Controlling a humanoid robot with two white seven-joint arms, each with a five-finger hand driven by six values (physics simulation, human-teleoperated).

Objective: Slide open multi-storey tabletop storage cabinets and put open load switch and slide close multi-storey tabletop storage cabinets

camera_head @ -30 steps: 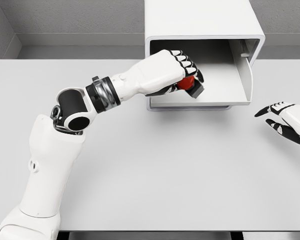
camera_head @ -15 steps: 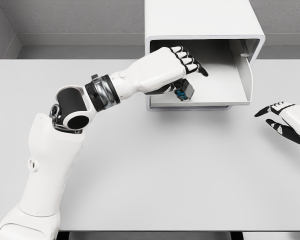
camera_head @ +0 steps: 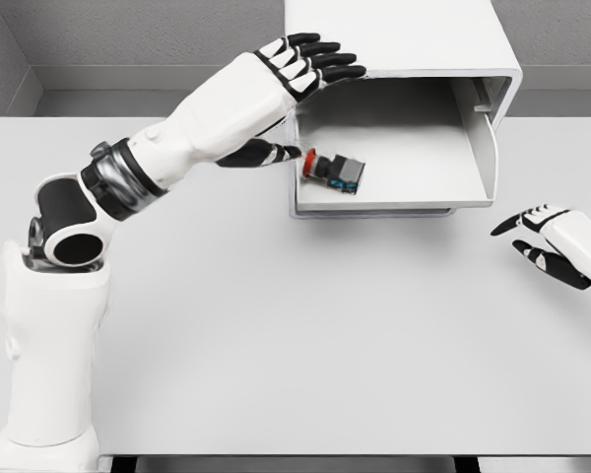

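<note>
Since half a second ago the left hand (camera_head: 294, 61) has let go of the load switch (camera_head: 337, 169) and lifted away toward 11 o'clock; its fingers are now spread and hold nothing, hovering over the cabinet's (camera_head: 394, 39) left edge, thumb pointing at the switch's red button. The switch lies on its side in the pulled-out drawer (camera_head: 424, 187), near the drawer's left front corner at about 7 o'clock. The right hand (camera_head: 552, 241) rests relaxed and empty over the surface (camera_head: 295, 335) at 3 o'clock. Judged from this, opening and placing are done; sliding the drawer closed is left. Count: 1 cabinet, 1 open drawer, 1 switch, 2 hands.
</note>
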